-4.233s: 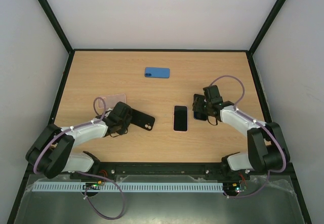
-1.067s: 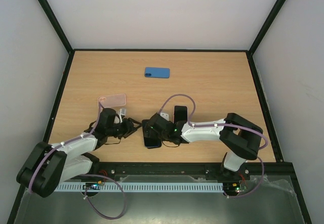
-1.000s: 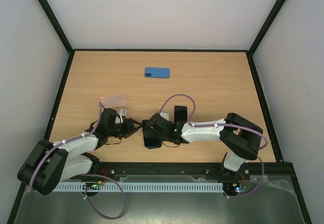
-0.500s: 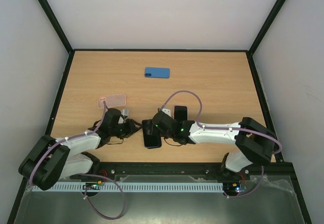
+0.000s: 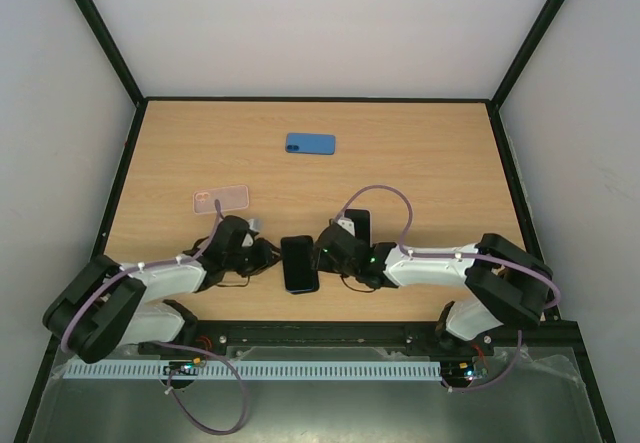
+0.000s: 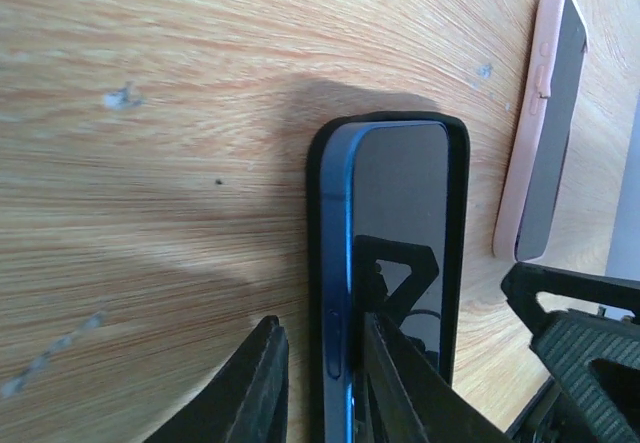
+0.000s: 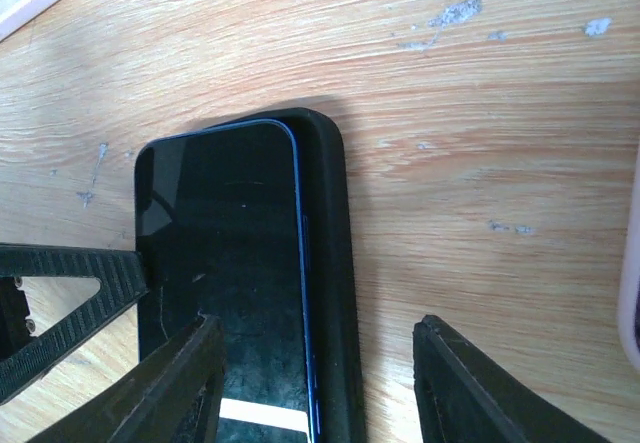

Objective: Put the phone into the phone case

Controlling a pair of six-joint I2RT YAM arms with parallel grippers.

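Seating step: the phone [image 7: 215,253] lies partly in its black case [image 7: 325,263] at the table's [image 5: 430,163] 6 o'clock, with the left gripper [image 6: 322,338] at 9 o'clock narrowly open and the right gripper [image 7: 318,333] at 3 o'clock half open, both astride its edges and holding nothing, so the next move probably calls for pressing it flat

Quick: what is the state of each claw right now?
Left claw: narrow around the phone case's edge; grip cannot be told.
Right claw: open, astride the phone case's other edge, holding nothing.

Blue-edged phone [image 7: 220,233] screen-up, partly seated in black case [image 7: 335,293], flat.
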